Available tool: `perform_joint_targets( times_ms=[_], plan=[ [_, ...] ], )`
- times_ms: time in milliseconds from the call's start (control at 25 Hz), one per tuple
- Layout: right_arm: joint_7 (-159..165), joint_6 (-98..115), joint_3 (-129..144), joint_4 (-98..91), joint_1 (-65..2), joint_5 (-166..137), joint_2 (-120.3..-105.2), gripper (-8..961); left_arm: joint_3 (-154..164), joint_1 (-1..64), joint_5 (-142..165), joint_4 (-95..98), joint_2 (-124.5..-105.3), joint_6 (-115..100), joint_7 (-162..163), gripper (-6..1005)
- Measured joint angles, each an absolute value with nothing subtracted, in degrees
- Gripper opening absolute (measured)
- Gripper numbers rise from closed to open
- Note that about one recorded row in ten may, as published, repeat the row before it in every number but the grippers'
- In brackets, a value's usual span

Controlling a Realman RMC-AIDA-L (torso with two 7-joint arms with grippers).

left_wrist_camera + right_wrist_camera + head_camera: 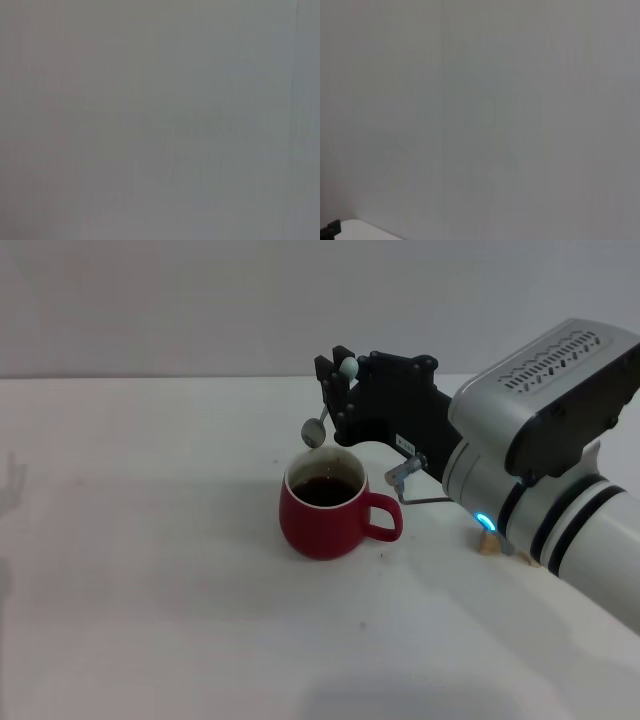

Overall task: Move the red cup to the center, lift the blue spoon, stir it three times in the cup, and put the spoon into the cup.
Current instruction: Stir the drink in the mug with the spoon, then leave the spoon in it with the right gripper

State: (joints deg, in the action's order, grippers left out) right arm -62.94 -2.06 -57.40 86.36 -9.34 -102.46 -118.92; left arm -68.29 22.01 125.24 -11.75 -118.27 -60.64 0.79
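Left of frame: bare white table [130, 570], no left arm in sight. At the middle of the tabletop, one red cup [322, 508], upright, handle turned toward the robot's right, dark liquid inside; parked there, by the look of it, ready for stirring. Just above the rim, one blue spoon [331, 400], tilted, grey bowl down and clear of the liquid, pale handle tip up. Clamped on that handle, jaws of the right gripper [341, 388], reaching in from the right. Lower right, behind the arm, one small wooden block [486, 542].
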Motion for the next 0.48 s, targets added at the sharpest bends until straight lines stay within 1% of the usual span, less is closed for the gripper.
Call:
perform_joint_targets(
  times_ms=[480],
  plan=[
    [-61.71, -3.24, -57.25, 87.20, -6.33, -102.70, -118.79, 134, -68.29, 22.15, 125.24, -11.86, -118.30, -60.64, 0.79, 861]
  ],
)
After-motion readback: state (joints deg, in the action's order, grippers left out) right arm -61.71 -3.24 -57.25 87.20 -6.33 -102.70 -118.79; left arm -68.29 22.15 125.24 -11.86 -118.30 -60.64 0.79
